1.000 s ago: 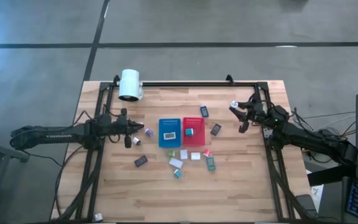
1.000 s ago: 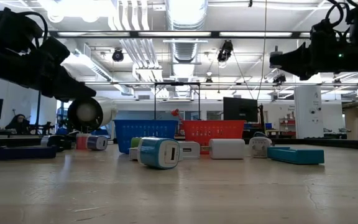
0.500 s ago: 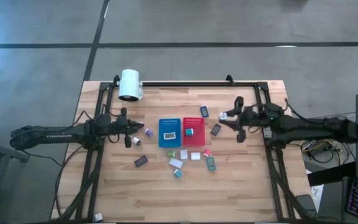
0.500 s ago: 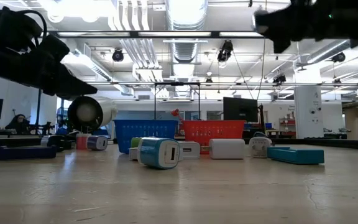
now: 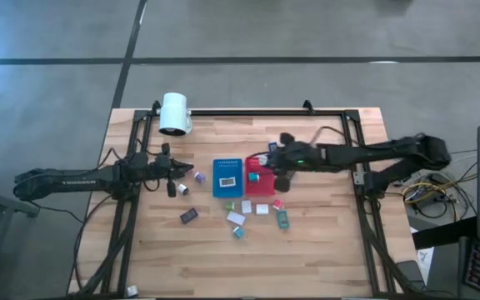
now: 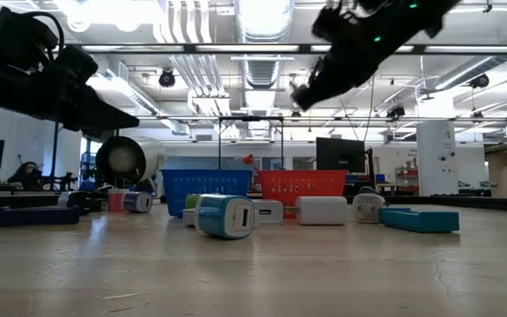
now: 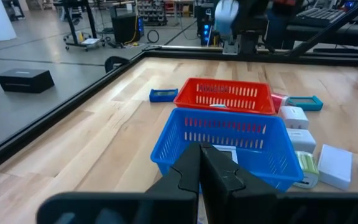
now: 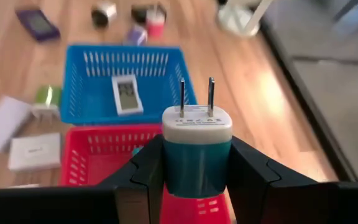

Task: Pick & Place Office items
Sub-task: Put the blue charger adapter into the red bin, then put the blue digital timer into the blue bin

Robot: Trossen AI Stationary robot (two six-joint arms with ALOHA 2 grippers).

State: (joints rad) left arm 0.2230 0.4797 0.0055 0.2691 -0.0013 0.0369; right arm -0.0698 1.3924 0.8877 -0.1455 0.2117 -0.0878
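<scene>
Right gripper [image 8: 196,180]: clamped on a teal and white plug adapter [image 8: 196,149], which is gripped by its teal body between the two dark fingers, its white face and two metal prongs pointing away from the wrist.
Right arm: stretched in from the right side of the table, with the gripper [image 5: 275,162] held in the air at the right edge of the red tray [image 5: 259,177].
Red tray: set at mid-table, touching the blue tray [image 5: 227,177] on its left; a small teal block [image 5: 254,176] is seen inside it.
Blue tray: a small white item with a grey screen [image 8: 127,94] is lying flat on its floor.
Left gripper [image 7: 201,163]: fingers pressed together with nothing between them, pointed at the blue tray from the left.
Left arm: reached in from the left edge of the table, with the gripper [image 5: 173,173] held left of the blue tray and just beside two tiny items [image 5: 192,182].
Other office items: a loose cluster of white, teal and green blocks [image 5: 255,215] is scattered on the near side of the two trays; a dark block [image 5: 189,217] is lying apart to the near left.
White cylinder [image 5: 174,113]: lying at the far left of the table, by the dark frame rail [image 5: 248,112].
Table [image 5: 173,258]: light wooden planks.
</scene>
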